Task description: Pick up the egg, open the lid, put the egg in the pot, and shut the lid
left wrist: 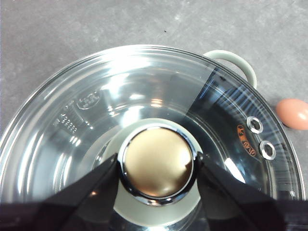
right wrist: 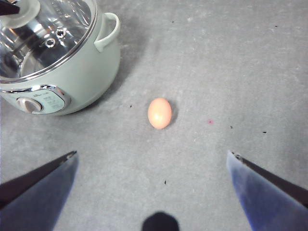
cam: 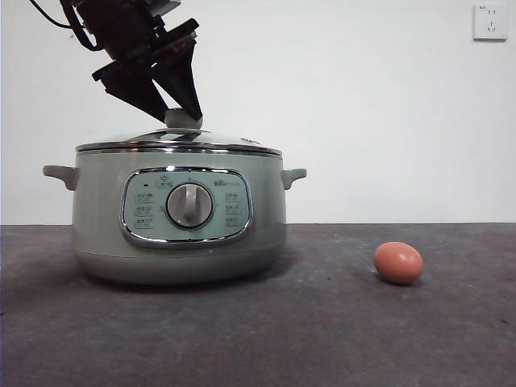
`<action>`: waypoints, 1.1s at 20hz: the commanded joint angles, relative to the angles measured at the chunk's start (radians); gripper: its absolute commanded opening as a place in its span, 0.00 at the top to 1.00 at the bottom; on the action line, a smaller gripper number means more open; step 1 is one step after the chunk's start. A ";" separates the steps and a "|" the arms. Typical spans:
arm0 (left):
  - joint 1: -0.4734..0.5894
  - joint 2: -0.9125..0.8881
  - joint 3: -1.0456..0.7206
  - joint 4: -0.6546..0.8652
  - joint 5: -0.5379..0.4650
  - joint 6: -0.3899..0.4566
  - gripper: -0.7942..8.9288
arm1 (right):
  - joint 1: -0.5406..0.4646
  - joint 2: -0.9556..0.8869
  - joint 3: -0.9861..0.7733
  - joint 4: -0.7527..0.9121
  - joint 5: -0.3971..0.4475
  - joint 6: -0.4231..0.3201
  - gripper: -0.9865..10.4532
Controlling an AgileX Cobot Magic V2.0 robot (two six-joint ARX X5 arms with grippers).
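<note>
Left gripper [left wrist: 157, 168] at round clear glass lid [left wrist: 96, 120]; jaws flanking its knob.
Small brown-orange egg [right wrist: 160, 113] on bench, ahead of right gripper [right wrist: 151, 163], jaws wide apart.

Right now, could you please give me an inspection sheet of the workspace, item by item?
Surface: dark grey table, a few small specks.
Pot: upright, dial facing the front camera.
Lid: seated on the pot.
Egg: on the table, apart from the pot.
Clutter: nothing seen.
Left gripper: jaws on either side of the lid knob.
Right gripper: open, above the table near the egg.
Cables: black cable on the arm over the pot.
Surroundings: white wall, wall socket.
</note>
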 commanded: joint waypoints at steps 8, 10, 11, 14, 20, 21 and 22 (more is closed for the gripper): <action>-0.005 0.008 0.040 0.018 0.043 -0.024 0.93 | 0.000 -0.001 0.005 0.005 -0.003 0.010 0.39; -0.005 0.002 0.070 0.016 0.043 -0.024 0.93 | 0.000 0.000 0.005 0.005 -0.003 0.010 0.39; -0.005 -0.003 0.083 0.015 0.043 -0.024 0.93 | 0.000 0.004 0.005 0.006 -0.002 0.010 0.39; -0.005 -0.020 0.140 -0.032 0.043 -0.023 0.93 | 0.000 0.024 0.005 0.013 -0.002 0.011 0.39; 0.037 -0.182 0.149 -0.045 0.042 -0.024 0.93 | 0.000 0.133 0.005 0.089 -0.003 0.020 0.39; 0.051 -0.216 0.149 -0.060 0.043 -0.024 0.93 | 0.000 0.161 0.005 0.115 -0.004 0.034 0.39; 0.066 -0.253 0.149 -0.082 0.042 -0.023 0.93 | 0.001 0.190 0.005 0.139 -0.005 0.041 0.39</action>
